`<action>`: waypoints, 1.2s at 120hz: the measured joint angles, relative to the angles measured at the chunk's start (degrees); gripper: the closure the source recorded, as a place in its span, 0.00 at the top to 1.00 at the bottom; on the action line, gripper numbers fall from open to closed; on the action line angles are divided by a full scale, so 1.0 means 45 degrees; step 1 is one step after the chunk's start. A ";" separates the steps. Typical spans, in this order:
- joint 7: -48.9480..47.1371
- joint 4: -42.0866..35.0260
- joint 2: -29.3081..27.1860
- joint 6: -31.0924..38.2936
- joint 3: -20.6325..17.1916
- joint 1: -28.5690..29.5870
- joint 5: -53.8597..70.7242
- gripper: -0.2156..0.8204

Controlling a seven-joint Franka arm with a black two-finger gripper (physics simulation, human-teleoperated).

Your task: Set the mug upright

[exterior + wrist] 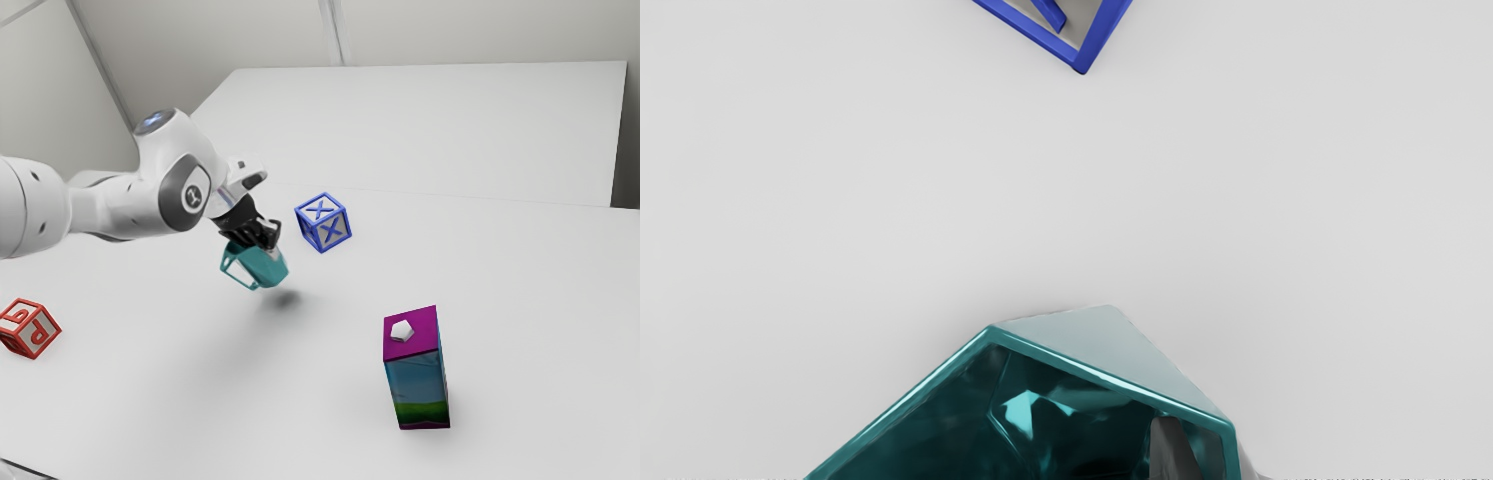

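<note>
Teal faceted mug (258,269), shiny inside, tilted, held above white table (200,400), shadow beneath. Mouth toward gripper (270,245), handle toward exterior view's left. Fingers clamped on mug wall, one inside.

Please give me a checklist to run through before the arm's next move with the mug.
1. Jaws closed on the mug: ok, one finger inside it, its wall pinched.
2. Mug raised off the table: ok, its shadow lies apart from it.
3. Mug upright: not ok, it leans.
4. Blue block untouched by the mug: ok, a gap separates them.
5. Carton out of the mug's way: ok, it stands well apart.
6. Grip firm enough against slipping: cannot tell.
</note>
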 joint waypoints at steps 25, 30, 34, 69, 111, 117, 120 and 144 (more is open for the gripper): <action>-0.1358 -0.0008 0.0038 -0.0262 0.0020 -0.0011 0.1475 0.04; -0.1579 0.0000 0.0063 -0.0300 0.0018 -0.0021 0.1573 0.04; -0.1745 -0.0001 0.0084 -0.0333 0.0017 -0.0030 0.1630 0.04; -0.2902 -0.0099 0.0097 -0.1110 0.0080 -0.0061 0.1809 0.04; -0.3753 -0.0213 0.0571 -0.1720 0.0132 0.0212 0.1932 0.04; -0.3855 -0.0209 0.0584 -0.1792 0.0130 0.0197 0.2089 0.04; -0.3904 -0.0208 0.0587 -0.1824 0.0133 0.0183 0.2158 0.04; -0.4219 -0.0194 0.0860 -0.2026 0.0144 0.0180 0.2457 0.04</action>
